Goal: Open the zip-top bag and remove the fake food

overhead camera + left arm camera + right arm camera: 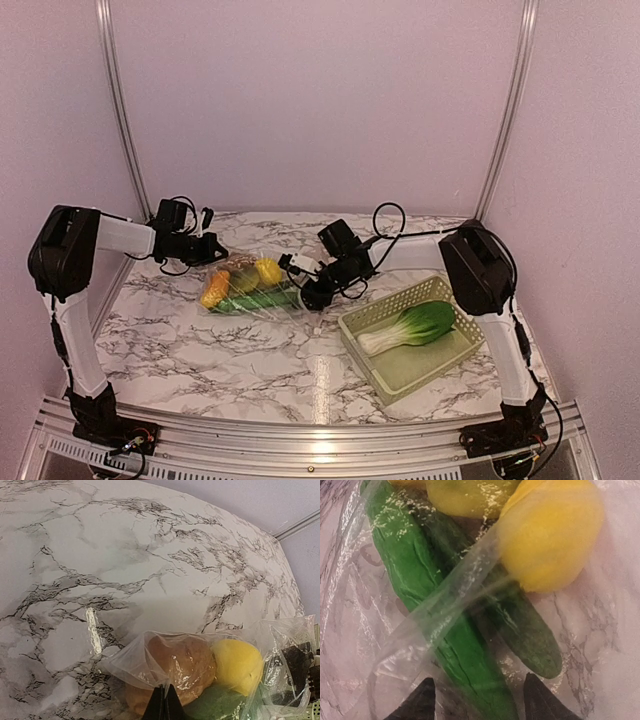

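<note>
looking at your left jaws, you see them pressed together, pinching the film of the zip-top bag (125, 657), with the brown potato (175, 662) and lemon (237, 662) just ahead of them. your right jaws stand spread above the green cucumber (420, 595) in the bag, which lies between both jaws on the desk (200, 350). the bok choy (415, 325) lies in the basket (400, 375), right of the right jaws.
</note>
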Available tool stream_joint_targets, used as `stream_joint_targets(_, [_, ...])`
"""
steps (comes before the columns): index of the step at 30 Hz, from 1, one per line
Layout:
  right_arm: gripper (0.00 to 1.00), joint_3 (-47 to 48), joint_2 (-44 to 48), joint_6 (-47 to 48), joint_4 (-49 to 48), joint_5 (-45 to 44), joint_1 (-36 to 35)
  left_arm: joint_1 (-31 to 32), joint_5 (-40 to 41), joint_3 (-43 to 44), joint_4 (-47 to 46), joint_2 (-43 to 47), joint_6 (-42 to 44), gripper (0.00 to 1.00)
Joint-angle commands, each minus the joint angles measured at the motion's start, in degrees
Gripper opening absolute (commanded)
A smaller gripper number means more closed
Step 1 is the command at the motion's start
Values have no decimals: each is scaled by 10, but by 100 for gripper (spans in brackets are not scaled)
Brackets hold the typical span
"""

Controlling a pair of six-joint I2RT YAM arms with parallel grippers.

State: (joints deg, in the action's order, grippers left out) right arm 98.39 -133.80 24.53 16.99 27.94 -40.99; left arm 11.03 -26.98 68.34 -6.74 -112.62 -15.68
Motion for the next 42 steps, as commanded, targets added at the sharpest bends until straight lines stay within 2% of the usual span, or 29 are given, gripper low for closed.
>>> stream_joint_targets(1, [55, 26, -26, 19, 47, -2, -4, -4, -5, 14, 25, -15, 11, 0])
stream_joint_targets(3, [50, 31, -28, 20, 55, 4, -4, -5, -3, 17, 30, -13, 13, 0])
stream_joint_targets(9, [25, 34, 2, 24, 79, 1, -15, -21, 11, 11, 29, 2, 7, 0])
stream_joint_targets(17, [9, 33, 77, 10, 112, -57, -32, -39, 29, -4, 17, 17, -2, 0])
stream_joint_targets(31, [5, -22, 182, -3, 185, -229, -52, -47, 52, -13, 5, 18, -7, 0])
stream_joint_targets(39, [4, -142, 291, -45, 186, -308, -53, -55, 62, -15, 7, 14, -8, 0])
stream_joint_targets(42, [4, -192, 337, -82, 187, -306, -40, -57, 62, -15, 6, 11, -9, 0])
